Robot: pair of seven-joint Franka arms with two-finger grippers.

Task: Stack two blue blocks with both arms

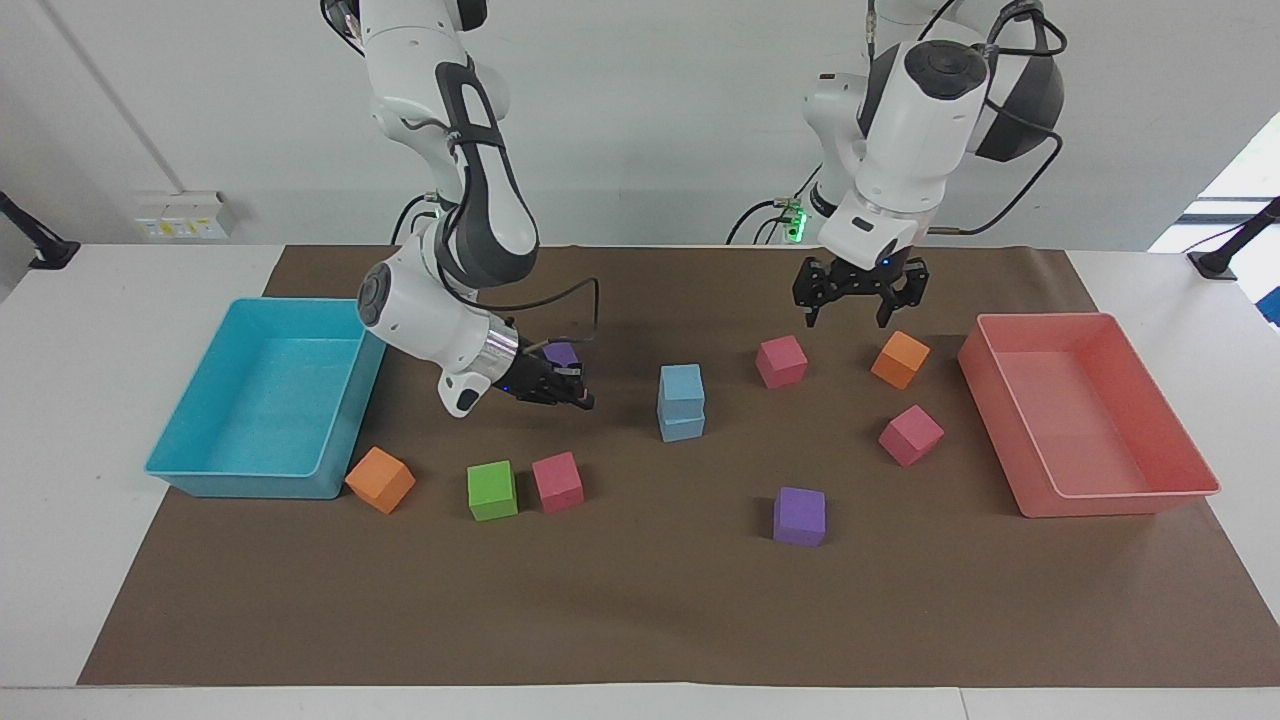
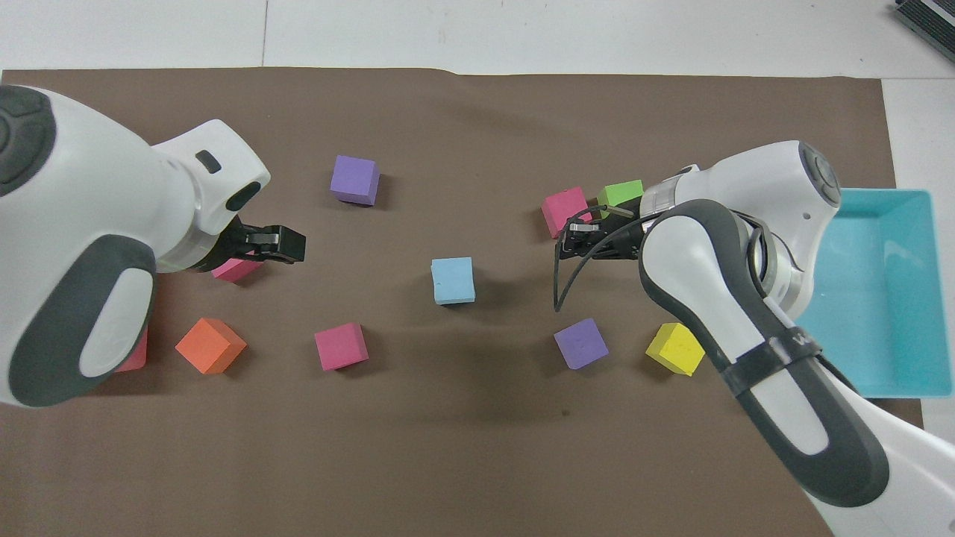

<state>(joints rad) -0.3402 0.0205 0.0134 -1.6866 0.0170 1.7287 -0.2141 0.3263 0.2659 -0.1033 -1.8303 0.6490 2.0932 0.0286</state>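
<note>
Now the blue blocks [image 1: 682, 402] stand stacked upright mid-mat, long axis vertical; left gripper [image 1: 858, 298] hangs wide and empty near an orange cube [image 1: 899, 359], right gripper [image 1: 572, 398] closed, empty.

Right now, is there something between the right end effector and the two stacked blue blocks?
Nothing visible stands between them. The right end effector, shut and empty, hangs low over the brown mat beside the blue blocks, one on the other, with only bare mat in the gap. The purple cube sits nearer the robots, off that line.

Glossy white arms [image 1: 470, 150], grey panels, black cables.
</note>
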